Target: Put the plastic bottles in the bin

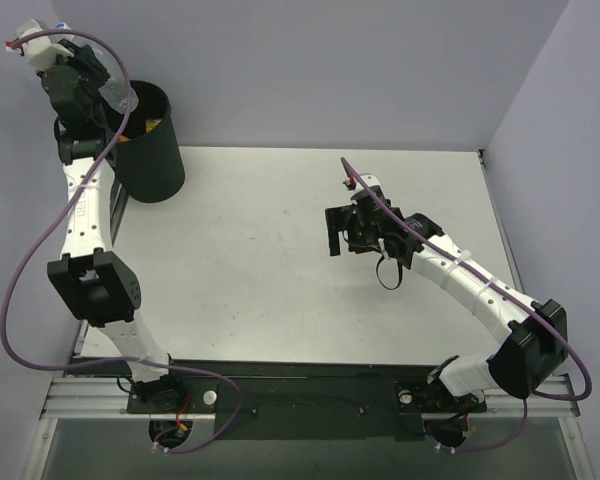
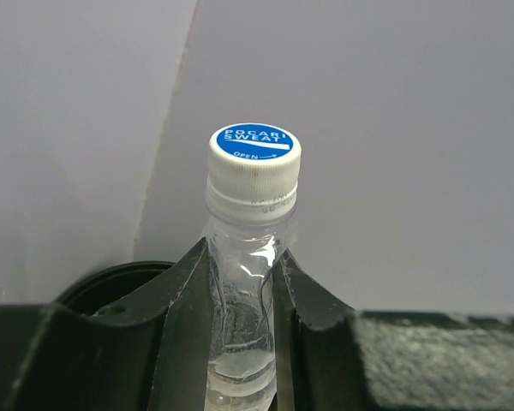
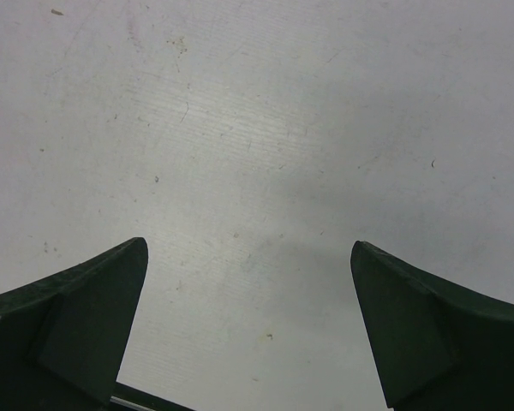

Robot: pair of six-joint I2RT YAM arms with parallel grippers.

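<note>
Left claw (image 2: 242,257) tight around clear bottle (image 2: 255,163)

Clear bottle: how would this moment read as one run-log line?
left hand: shut on clear bottle, by bin rim | right hand: open, empty, above table | stage: not yet dropped

We see soft, even light from above in all three views. The table (image 1: 280,260) is bright, with a pale glare patch in the right wrist view and only faint shadows anywhere on it. The bottle (image 2: 240,291) and its cap are in sharp focus; the black bin (image 1: 155,160) shows little surface detail.
</note>
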